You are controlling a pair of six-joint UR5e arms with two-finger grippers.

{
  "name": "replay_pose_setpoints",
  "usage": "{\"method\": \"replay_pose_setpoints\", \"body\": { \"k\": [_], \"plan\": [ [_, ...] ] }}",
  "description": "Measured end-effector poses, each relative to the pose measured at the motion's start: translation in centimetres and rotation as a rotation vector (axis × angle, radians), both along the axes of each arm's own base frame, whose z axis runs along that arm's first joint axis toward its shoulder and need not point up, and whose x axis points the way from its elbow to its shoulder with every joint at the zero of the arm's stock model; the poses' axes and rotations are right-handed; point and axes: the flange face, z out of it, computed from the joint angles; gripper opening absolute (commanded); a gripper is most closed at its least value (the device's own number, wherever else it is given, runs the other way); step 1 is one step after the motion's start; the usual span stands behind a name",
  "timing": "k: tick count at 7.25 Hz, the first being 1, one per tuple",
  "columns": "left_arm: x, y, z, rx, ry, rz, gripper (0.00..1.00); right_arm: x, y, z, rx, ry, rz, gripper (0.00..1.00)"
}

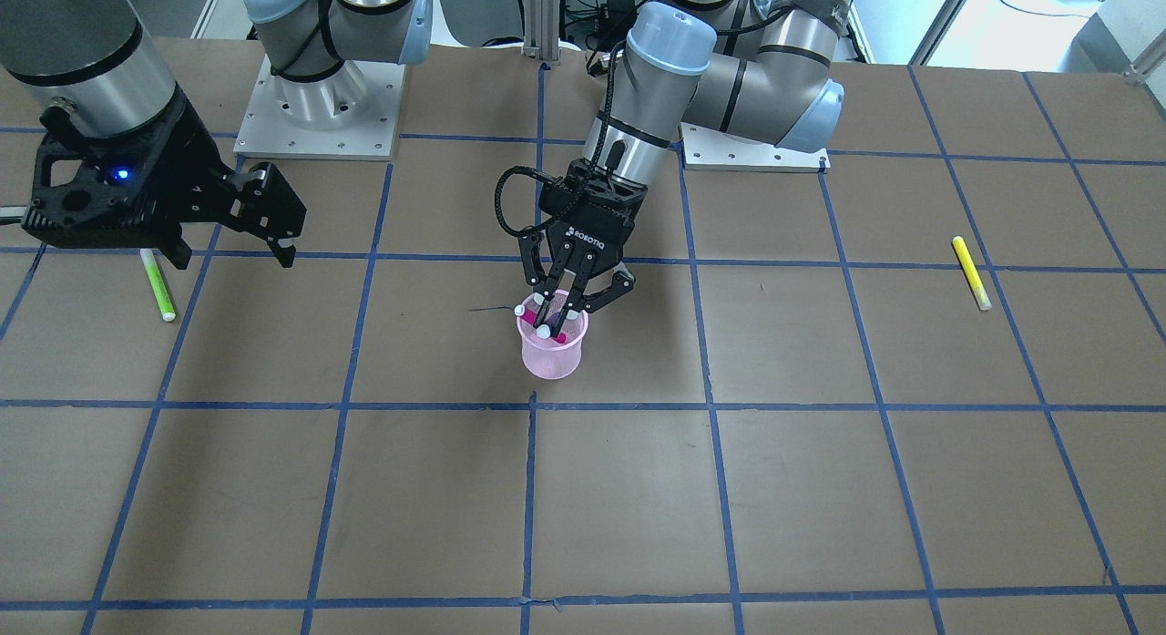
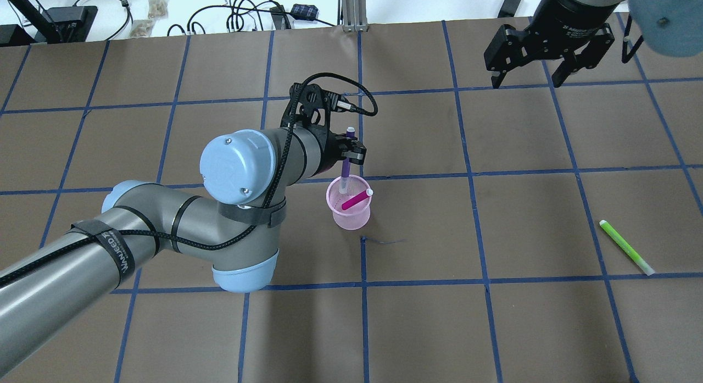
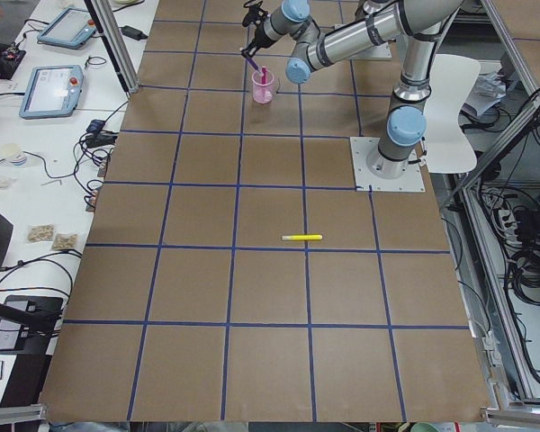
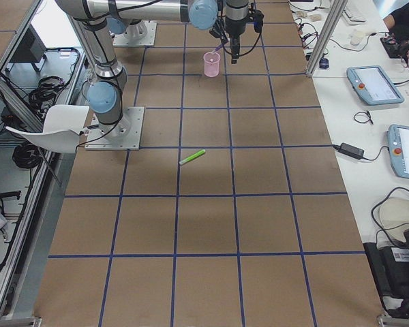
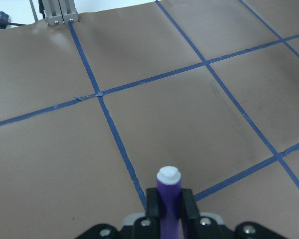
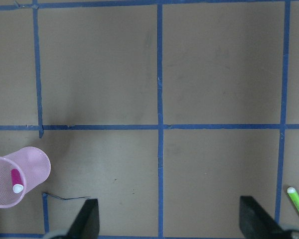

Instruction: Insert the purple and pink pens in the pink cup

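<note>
Desk [image 2: 483,328] centre is where you find the pink cup [image 2: 351,221], standing upright just beside a crossing of the blue tape lines [image 2: 363,262]. Your left tool [image 5: 169,205] hangs right above it, clamped on the purple pen [image 2: 346,171]. In the left wrist view you see both pads [image 5: 188,201] pressed against the barrel just below its white cap. That pen is held at a strong slant, and in the overhead view its lower end dips inside the cup's rim. The pink pen [image 2: 354,200] already sits in the cup, leaning, with its white-tipped end poking above the rim on the robot's right side. Your right tool [image 2: 527,82] is well apart from all this, over the far side of the desk on the robot's right, with its jaws spread wide and nothing between them. Its wrist camera looks straight down at taped squares, with the cup at the lower left edge of that view. Two more pens lie flat on the desk: a green pen [image 2: 626,247] on the robot's right and a yellow pen [image 1: 971,272] on the robot's left. Both are well away from the cup.
</note>
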Motion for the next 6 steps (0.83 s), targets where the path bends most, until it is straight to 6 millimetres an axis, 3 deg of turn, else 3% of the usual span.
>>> {"method": "replay_pose_setpoints", "body": {
  "k": [3,6],
  "plan": [
    [0.5,1.7,-1.8,-0.016,0.013,0.008,0.00,0.0,-0.1,0.5,-0.022,0.003,-0.006,1.00],
    [0.3,1.5,-3.7,0.018,0.005,0.008,0.00,0.4,0.6,0.8,0.000,0.003,-0.066,1.00]
  ]
}}
